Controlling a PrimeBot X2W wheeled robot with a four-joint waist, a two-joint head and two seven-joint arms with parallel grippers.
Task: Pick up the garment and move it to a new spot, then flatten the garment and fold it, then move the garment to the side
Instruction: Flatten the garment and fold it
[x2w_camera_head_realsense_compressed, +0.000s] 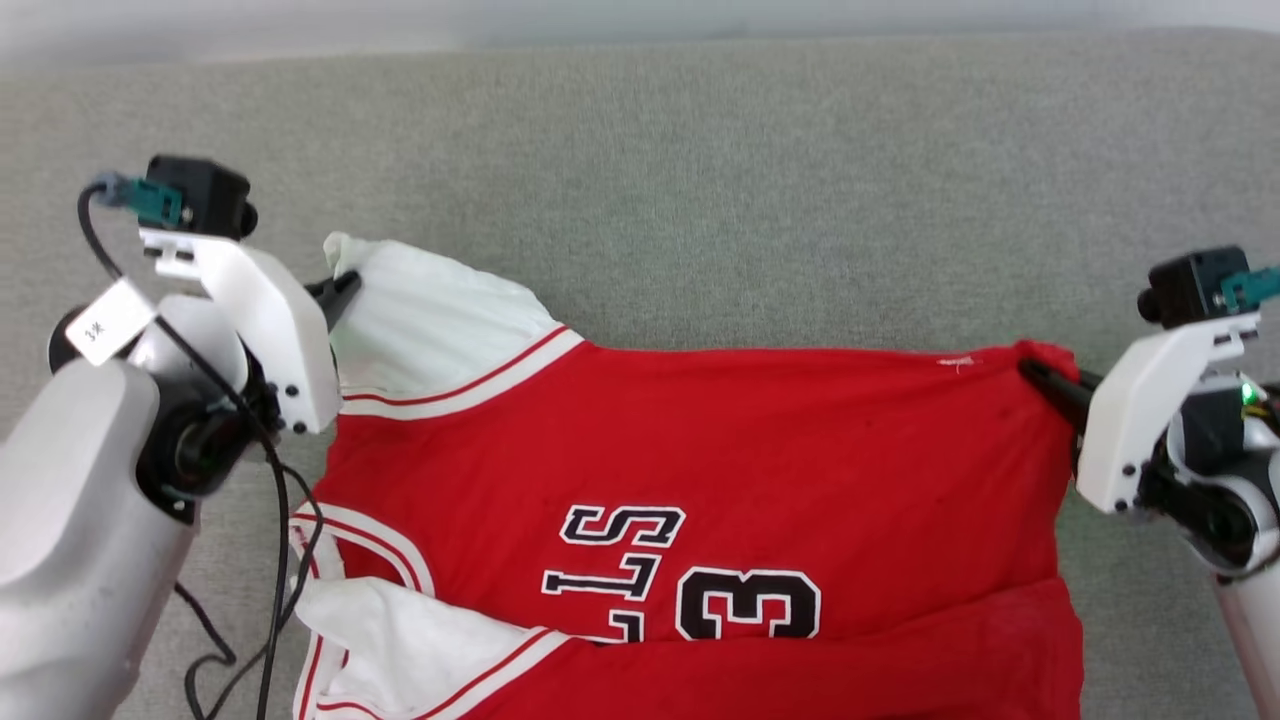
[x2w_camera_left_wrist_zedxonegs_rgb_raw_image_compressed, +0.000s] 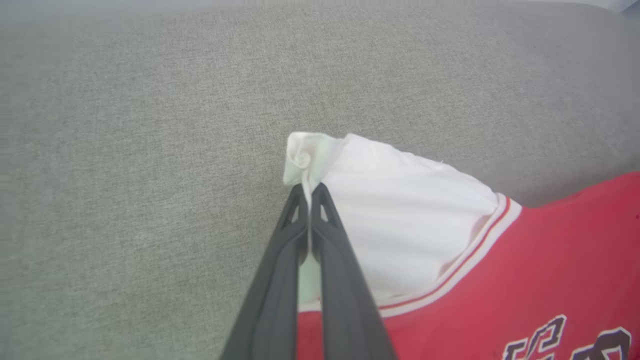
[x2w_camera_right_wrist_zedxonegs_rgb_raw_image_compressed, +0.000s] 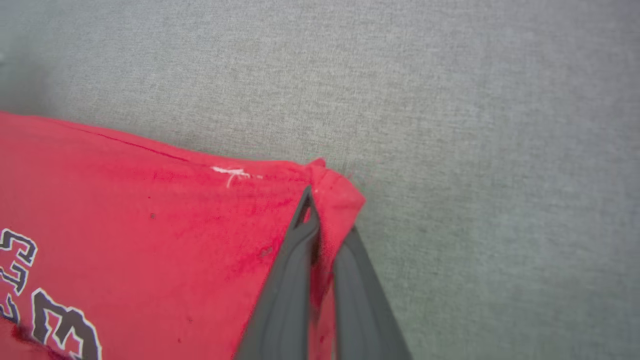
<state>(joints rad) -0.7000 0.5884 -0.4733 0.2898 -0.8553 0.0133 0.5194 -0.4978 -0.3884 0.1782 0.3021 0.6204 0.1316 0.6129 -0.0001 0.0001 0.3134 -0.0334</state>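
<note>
Left gripper (x2w_camera_left_wrist_zedxonegs_rgb_raw_image_compressed: 310, 189) was clamped shut on a white sleeve (x2w_camera_left_wrist_zedxonegs_rgb_raw_image_compressed: 400, 215) of the shirt (x2w_camera_head_realsense_compressed: 700, 440); right gripper (x2w_camera_right_wrist_zedxonegs_rgb_raw_image_compressed: 327, 212) was pinched shut on its red corner (x2w_camera_right_wrist_zedxonegs_rgb_raw_image_compressed: 340, 192). It lay spread across grey fabric (x2w_camera_head_realsense_compressed: 700, 180).

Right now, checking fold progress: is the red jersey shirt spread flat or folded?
Partly folded: the red jersey shirt has its near edge lapped over the black number.

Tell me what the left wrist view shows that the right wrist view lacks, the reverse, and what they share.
Left wrist, not right: the white sleeve of the shirt, with striped trim, its tip pinched in the shut left claw. Right wrist, not left: a red corner clamped in the shut right claw, near a white thread. Both: the shirt's red front, black lettering, grey surface.
</note>
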